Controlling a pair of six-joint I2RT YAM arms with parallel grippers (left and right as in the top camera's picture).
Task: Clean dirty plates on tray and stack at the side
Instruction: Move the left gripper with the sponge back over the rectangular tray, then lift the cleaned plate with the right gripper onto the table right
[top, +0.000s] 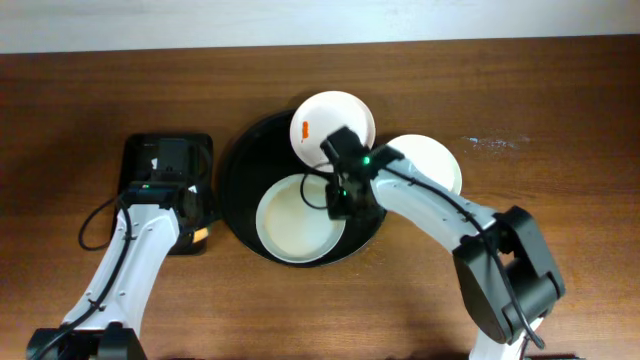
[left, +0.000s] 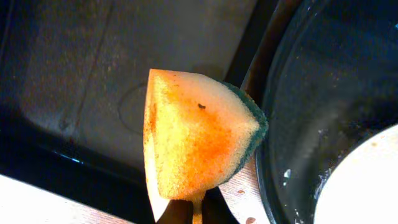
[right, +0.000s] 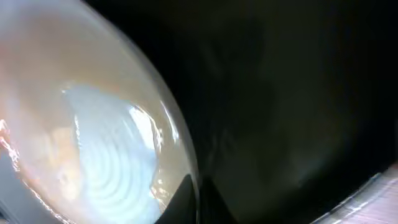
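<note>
My right fingers (top: 340, 198) pinched the rim of the big plate (top: 288, 225) on the tray (top: 238, 165). My left fingers (left: 188, 210) squeezed the sponge (left: 199, 134) (orange and a bit grubby) beside the tray. Next, I thought, the plate needed lifting so the sponge could wipe it.

Steady light from above, patchy light at the wrists
The worktop (top: 560, 90) is showing evenly lit and sharp from overhead, with only soft shadows; at the left wrist the sponge (left: 196, 143) is glowing bright against dim, murky surroundings; the right wrist view is blurring badly, glare streaking the plate (right: 93, 137) beside near-black darkness
</note>
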